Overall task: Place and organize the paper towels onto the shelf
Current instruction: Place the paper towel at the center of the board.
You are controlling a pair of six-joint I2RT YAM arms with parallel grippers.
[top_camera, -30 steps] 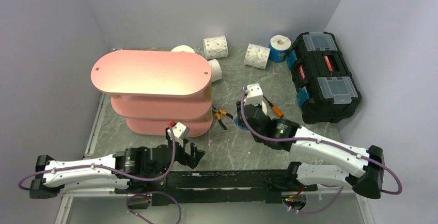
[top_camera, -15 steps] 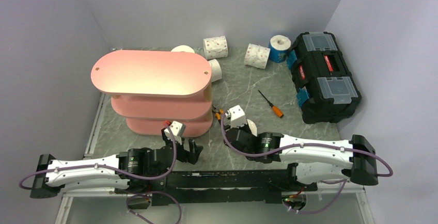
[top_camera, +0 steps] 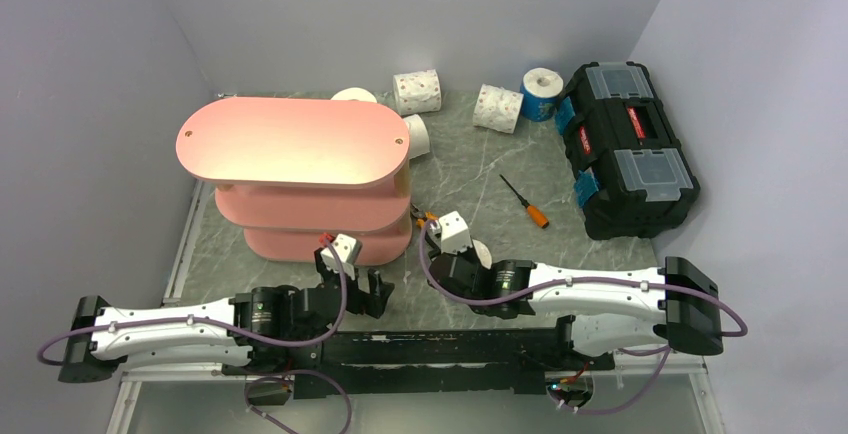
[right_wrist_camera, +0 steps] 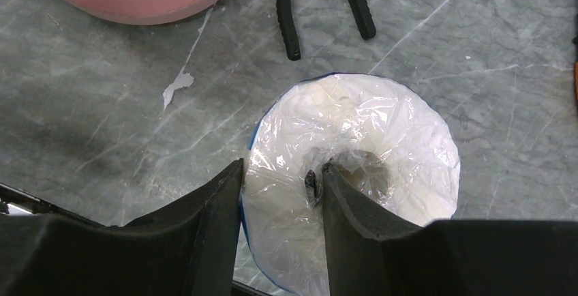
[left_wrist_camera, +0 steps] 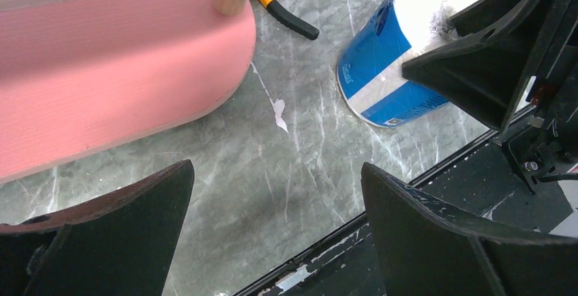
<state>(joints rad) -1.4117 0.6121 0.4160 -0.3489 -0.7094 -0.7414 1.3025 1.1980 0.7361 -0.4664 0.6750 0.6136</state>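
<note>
The pink three-tier shelf (top_camera: 290, 139) stands at the left of the table, its lowest board (left_wrist_camera: 102, 57) in the left wrist view. My right gripper (right_wrist_camera: 282, 166) is shut on a blue-wrapped paper towel roll (right_wrist_camera: 382, 125), one finger in the core and one outside the wall. That roll (left_wrist_camera: 382, 71) stands upright near the table's front edge, right of the shelf. My left gripper (left_wrist_camera: 276, 166) is open and empty, low over the table beside the shelf's front corner. At the back lie two speckled rolls (top_camera: 417, 91) (top_camera: 497, 107), another blue roll (top_camera: 541, 94) and two white rolls (top_camera: 352, 95) (top_camera: 417, 136).
A black toolbox (top_camera: 625, 149) sits at the right. An orange-handled screwdriver (top_camera: 525, 201) lies mid-table, and pliers (top_camera: 425, 222) lie just right of the shelf's base. Walls close in the left, back and right sides.
My right arm has pulled back and to the left from mid-table toward the front edge, carrying the blue roll. The left arm has hardly moved.
</note>
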